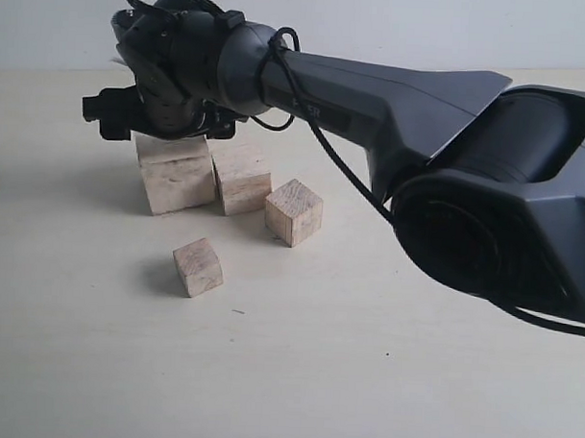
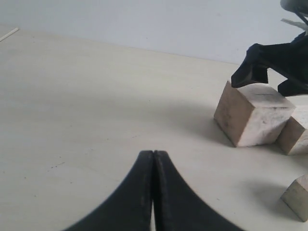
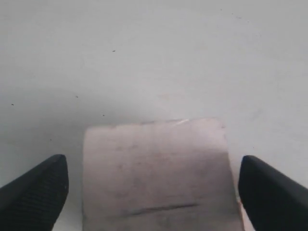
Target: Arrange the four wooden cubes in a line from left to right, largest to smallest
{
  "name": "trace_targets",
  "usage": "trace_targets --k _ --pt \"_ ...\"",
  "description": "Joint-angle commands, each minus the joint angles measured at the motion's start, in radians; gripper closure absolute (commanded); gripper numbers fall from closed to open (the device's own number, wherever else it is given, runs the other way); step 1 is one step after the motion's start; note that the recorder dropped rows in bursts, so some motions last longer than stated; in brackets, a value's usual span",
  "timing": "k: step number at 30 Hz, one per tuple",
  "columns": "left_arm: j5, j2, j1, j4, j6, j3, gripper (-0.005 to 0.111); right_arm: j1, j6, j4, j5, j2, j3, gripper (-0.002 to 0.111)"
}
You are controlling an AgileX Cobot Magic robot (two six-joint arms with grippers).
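Left tool (image 2: 153,155) is sitting clenched and empty. Right tool (image 3: 151,163) is hanging spread astride the largest pale unpainted wooden cube (image 1: 177,181), leftmost on the pale surface (image 1: 363,394), seemingly not touching it. I am judging it stiff and light, best squeezed on opposite flat faces.

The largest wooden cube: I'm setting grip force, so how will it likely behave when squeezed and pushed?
The largest cube looks like solid pale wood with flat faces, so it is probably rigid and unlikely to roll or tip. Its matte grain suggests fair friction against the right hand, which is open around it. Pushed sideways, it would likely shove the neighbouring cube close beside it.
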State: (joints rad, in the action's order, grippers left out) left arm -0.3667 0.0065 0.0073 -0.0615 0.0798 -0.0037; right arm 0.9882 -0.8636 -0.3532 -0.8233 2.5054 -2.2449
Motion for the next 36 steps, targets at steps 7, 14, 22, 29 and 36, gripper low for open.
trace_targets --k 7,14,22,29,36 --pt "0.006 -0.007 0.002 -0.005 -0.003 0.004 0.107 0.0 -0.02 0.08 0.004 -0.013 -0.007 0.014" --pt "0.006 -0.007 0.002 -0.005 -0.003 0.004 0.107 0.0 -0.018 0.163 -0.012 -0.013 -0.007 0.014" --pt "0.006 -0.007 0.002 -0.005 -0.003 0.004 0.107 0.0 -0.02 0.203 -0.065 -0.013 -0.007 0.014" --pt "0.006 -0.007 0.002 -0.005 -0.003 0.004 0.107 0.0 -0.017 0.276 -0.065 -0.013 -0.007 0.014" --pt "0.006 -0.007 0.002 -0.005 -0.003 0.004 0.107 0.0 0.041 0.246 -0.063 -0.015 -0.007 0.014"
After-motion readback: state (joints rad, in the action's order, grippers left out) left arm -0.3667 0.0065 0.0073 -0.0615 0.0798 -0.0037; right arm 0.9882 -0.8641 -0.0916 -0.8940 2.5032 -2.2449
